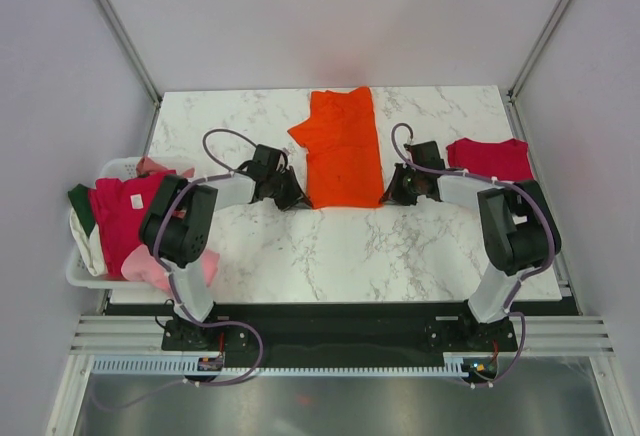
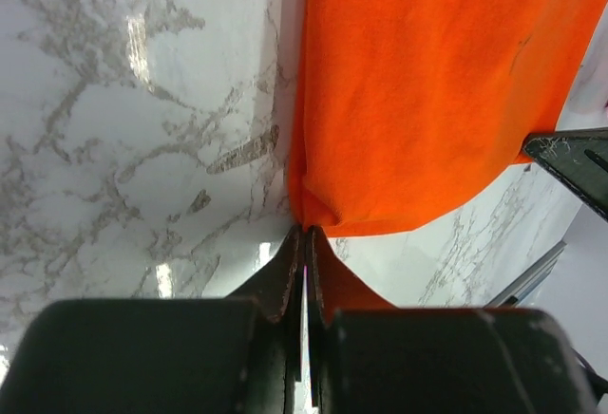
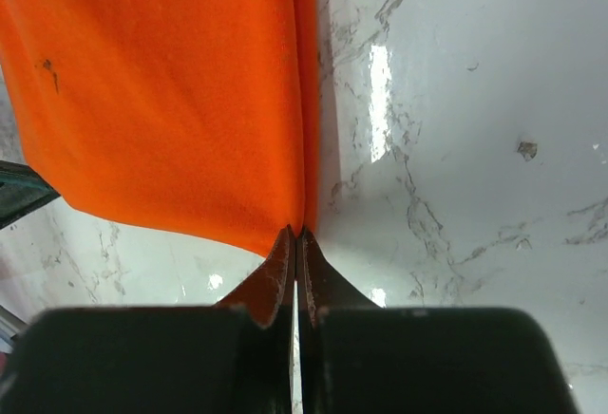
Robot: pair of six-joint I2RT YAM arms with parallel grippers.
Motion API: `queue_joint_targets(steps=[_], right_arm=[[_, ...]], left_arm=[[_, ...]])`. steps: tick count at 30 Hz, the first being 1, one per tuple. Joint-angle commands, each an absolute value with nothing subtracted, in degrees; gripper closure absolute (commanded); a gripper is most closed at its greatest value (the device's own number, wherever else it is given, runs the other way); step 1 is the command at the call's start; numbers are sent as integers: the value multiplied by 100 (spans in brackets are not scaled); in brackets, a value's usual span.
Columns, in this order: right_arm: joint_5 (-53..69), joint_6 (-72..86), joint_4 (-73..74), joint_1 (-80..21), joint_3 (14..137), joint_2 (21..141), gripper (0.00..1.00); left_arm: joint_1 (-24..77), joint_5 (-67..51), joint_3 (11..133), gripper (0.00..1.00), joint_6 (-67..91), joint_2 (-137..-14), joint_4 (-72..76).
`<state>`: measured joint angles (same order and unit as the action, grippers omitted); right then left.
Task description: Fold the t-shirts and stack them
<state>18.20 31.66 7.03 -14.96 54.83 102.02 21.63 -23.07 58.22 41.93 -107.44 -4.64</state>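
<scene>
Pinching near corners of the orange t-shirt (image 1: 342,151), left pincer (image 2: 305,234) and right pincer (image 3: 294,235) clamp closed.

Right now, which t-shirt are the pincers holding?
The orange t-shirt mid-table, pinched at its near corners by the left pincer and right pincer. The red t-shirt lies apart, untouched.

no legible text, brand, number or sign anywhere. only a tiny pale tag on the magenta t-shirt (image 1: 118,218) in the basket (image 1: 82,276), far too small to read.
</scene>
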Motion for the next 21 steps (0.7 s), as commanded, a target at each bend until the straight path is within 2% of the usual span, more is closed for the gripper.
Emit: queue_joint_targets(steps=[1, 12, 21], right_arm=[[1951, 3015, 922, -1503, 5494, 9704, 100], [2197, 2847, 1766, -1731, 4588, 7922, 100], [2109, 3103, 2819, -2004, 4359, 6032, 100]], left_arm=[[2188, -2320, 5678, 98, 4149, -10153, -534], [2540, -2399, 3931, 98, 4315, -7808, -685], [2865, -2627, 3226, 98, 4895, -5767, -1431]])
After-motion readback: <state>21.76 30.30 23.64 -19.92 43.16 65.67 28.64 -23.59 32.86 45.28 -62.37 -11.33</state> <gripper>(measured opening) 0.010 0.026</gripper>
